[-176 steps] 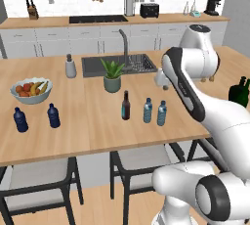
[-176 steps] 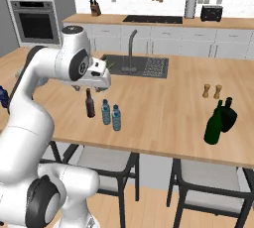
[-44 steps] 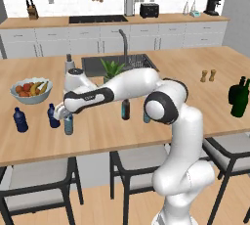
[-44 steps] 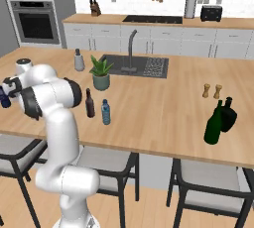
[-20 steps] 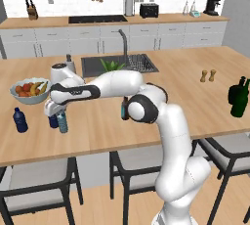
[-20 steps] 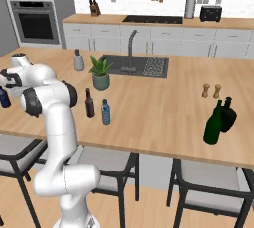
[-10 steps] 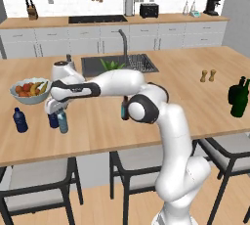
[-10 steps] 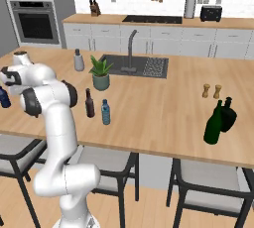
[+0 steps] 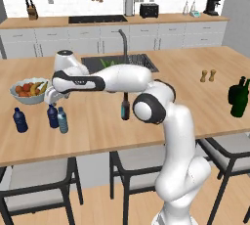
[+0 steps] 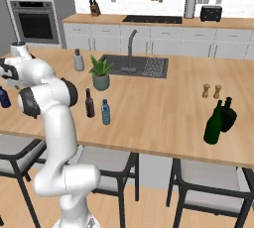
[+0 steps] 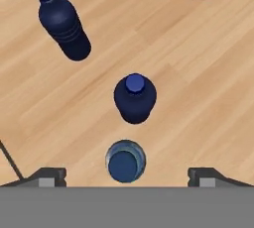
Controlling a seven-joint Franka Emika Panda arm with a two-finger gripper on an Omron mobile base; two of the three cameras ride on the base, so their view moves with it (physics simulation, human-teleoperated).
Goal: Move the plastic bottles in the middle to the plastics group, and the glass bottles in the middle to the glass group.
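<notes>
- Hand view looks straight down on a pale blue plastic bottle (image 11: pixel 125 161) standing between the 2 fingertips of the hand (image 11: pixel 126 176); both tips are spread well clear of its sides, so nothing is pinched.
- Just beyond that bottle stands 1 navy bottle (image 11: pixel 134 98) of the plastics group; the other navy bottle (image 11: pixel 61 20) is farther off and to one side.
- Left base view shows the same: the hand (image 9: pixel 51 97) hangs above the pale bottle (image 9: pixel 62 120), which stands upright on the tabletop (image 9: pixel 97 126) right beside the nearer navy bottle (image 9: pixel 52 116).
- Judged from this, 1 plastic bottle is delivered and the step in hand is the retreat.
- To do it well, lift straight up along the bottle's axis with the fingers kept wide, so neither tip clips the cap or nudges the navy neighbour.
- Swing sideways only once the tips are above every cap; the fruit bowl (image 9: pixel 29 92) sits close behind.
- Well away from the hand, the second pale blue bottle (image 10: pixel 105 112) and the brown glass bottle (image 10: pixel 90 103) wait mid-tabletop; the green glass group (image 10: pixel 220 119) stands at the far end.
</notes>
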